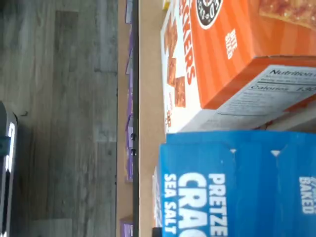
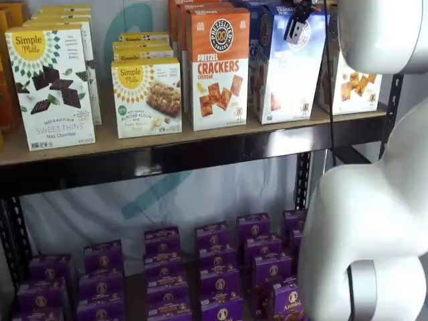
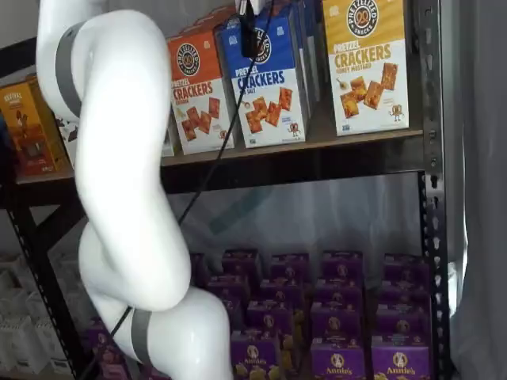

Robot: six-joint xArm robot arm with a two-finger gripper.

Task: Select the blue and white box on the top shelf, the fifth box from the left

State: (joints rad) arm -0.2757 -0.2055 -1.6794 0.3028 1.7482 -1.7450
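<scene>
The blue and white box (image 2: 286, 73) stands upright on the top shelf (image 2: 167, 139), between an orange Cheddar box (image 2: 217, 67) and a yellow-topped box (image 2: 352, 83). It also shows in a shelf view (image 3: 268, 91) and fills the lower right of the wrist view (image 1: 237, 187), seen from above. My gripper (image 2: 297, 17) hangs from the top edge of the view, in front of the box's upper blue part. In a shelf view only the gripper's (image 3: 249, 32) black fingers show, with a cable beside them. No gap between the fingers shows, and I cannot tell if they touch the box.
Simple Mills boxes (image 2: 50, 87) stand at the left of the top shelf. Small purple boxes (image 2: 214, 267) fill the lower level. My white arm (image 3: 119, 158) stands in front of the shelves. A black upright (image 3: 432, 158) borders the right side.
</scene>
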